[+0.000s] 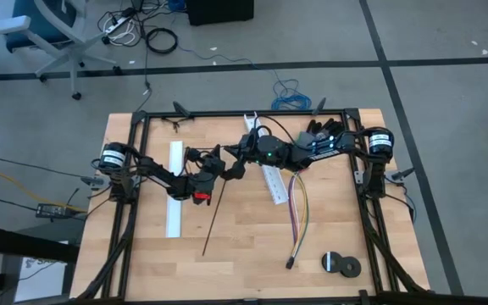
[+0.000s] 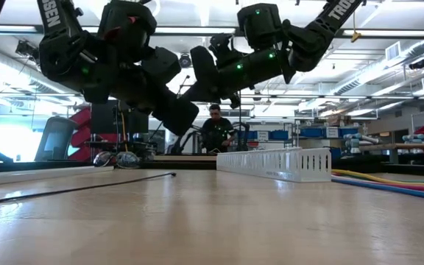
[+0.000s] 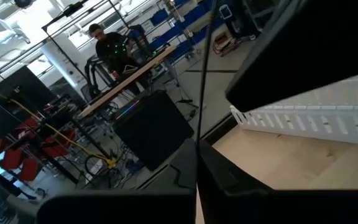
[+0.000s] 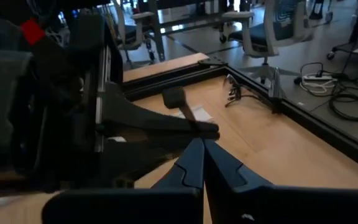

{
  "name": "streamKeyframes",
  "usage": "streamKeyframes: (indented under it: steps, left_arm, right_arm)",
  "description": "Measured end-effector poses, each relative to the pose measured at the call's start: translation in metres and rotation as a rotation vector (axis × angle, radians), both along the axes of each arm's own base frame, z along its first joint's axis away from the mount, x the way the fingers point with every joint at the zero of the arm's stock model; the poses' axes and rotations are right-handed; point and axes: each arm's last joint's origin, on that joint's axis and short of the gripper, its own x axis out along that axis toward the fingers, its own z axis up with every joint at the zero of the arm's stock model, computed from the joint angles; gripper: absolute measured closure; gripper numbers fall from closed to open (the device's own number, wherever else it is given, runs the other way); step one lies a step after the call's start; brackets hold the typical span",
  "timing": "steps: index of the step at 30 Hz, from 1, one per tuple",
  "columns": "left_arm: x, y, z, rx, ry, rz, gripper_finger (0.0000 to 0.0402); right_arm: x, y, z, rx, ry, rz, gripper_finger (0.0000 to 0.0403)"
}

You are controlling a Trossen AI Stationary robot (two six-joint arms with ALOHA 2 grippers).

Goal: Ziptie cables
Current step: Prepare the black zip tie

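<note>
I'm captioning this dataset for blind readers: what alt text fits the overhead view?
Two robot arms meet over a wooden table, the left gripper and right gripper close together. A black ziptie slants below; coloured cables lie right.

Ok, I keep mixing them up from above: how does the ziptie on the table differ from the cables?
The ziptie is one black strip; the cables are several coloured wires. The ziptie lies straight, nearer the left arm; the cables curve slightly, nearer the right arm, joined at a dark end. Both are thin and lie on the table.
</note>
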Motion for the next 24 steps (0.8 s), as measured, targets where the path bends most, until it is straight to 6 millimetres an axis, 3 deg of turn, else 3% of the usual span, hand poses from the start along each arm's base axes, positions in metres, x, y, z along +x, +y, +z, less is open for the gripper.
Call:
streamKeyframes:
  steps: [7, 20, 24]
  left_arm:
    - [0.0007, -0.0002, 0.001, -0.005, -0.018, -0.021, 0.0397]
    - [0.0058, -0.0011, 0.0045, -0.019, -0.047, -0.081, 0.0397]
    - [0.0058, -0.0012, 0.0044, -0.019, -0.045, -0.082, 0.0396]
  right_arm:
    - [0.0008, -0.0001, 0.0058, -0.023, -0.055, 0.008, 0.0391]
    - [-0.0005, -0.0067, 0.0054, -0.026, -0.05, -0.019, 0.0303]
    - [-0.0009, -0.0078, 0.005, -0.032, -0.045, -0.051, 0.0309]
